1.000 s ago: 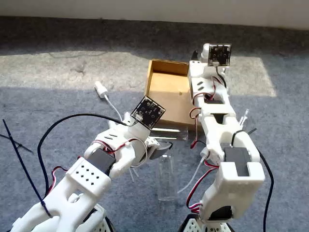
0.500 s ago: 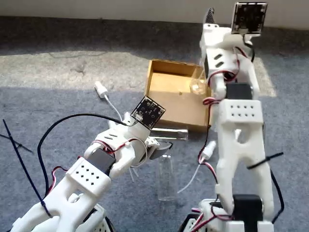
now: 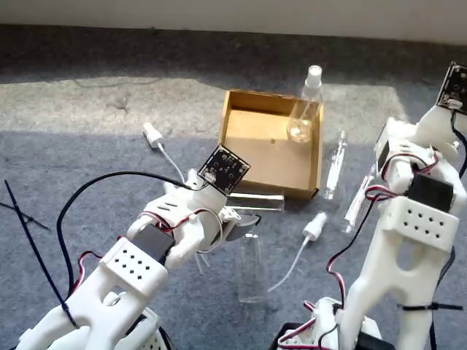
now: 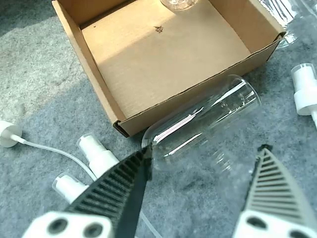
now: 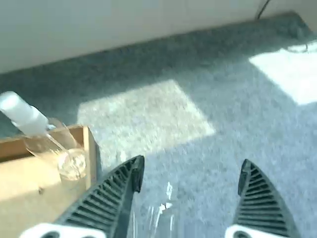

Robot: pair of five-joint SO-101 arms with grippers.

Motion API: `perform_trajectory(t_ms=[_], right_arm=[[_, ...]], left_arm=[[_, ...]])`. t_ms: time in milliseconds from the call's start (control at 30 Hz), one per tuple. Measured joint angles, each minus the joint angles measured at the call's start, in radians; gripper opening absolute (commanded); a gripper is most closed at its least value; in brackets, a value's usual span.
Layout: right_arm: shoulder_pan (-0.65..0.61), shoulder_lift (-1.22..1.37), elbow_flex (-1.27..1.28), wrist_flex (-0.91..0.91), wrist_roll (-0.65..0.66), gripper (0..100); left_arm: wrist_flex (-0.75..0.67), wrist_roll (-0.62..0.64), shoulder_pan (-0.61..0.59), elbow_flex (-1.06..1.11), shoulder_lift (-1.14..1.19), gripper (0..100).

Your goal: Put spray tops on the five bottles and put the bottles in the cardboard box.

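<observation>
Cardboard box [image 3: 255,146] is sitting on the fuzzy grey desk [image 3: 87,182], a capped clear bottle [image 3: 303,120] leaning in its 1 o'clock corner. Left tool [image 4: 203,151], ribbed jaws apart, is hovering over a smooth uncapped bottle [image 4: 203,121] lying along the box's 6 o'clock wall. Right tool [image 5: 190,163] is gaping too.

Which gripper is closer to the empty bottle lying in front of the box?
Left. The left gripper is open just over the lying bottle; the right gripper hangs beside the cardboard box, farther off.

Capped bottle [image 3: 304,111] in box [image 3: 223,125]; bare bottle [image 3: 255,200] in frt.
</observation>
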Motion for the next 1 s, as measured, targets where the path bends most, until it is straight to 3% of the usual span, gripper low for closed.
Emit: perform_trajectory(t_ms=[400,667,1000], right_arm=[[0.008,0.623,-0.249,0.184,0.0,26.3],[-0.066,0.663,-0.259,0.186,-0.028,26.3],[-0.072,0.724,-0.259,0.21,-0.081,26.3]], left_arm=[[0.0,0.0,0.009,0.012,0.0,30],[0.0,0.0,0.014,0.012,0.0,30],[0.0,0.0,0.014,0.012,0.0,30]])
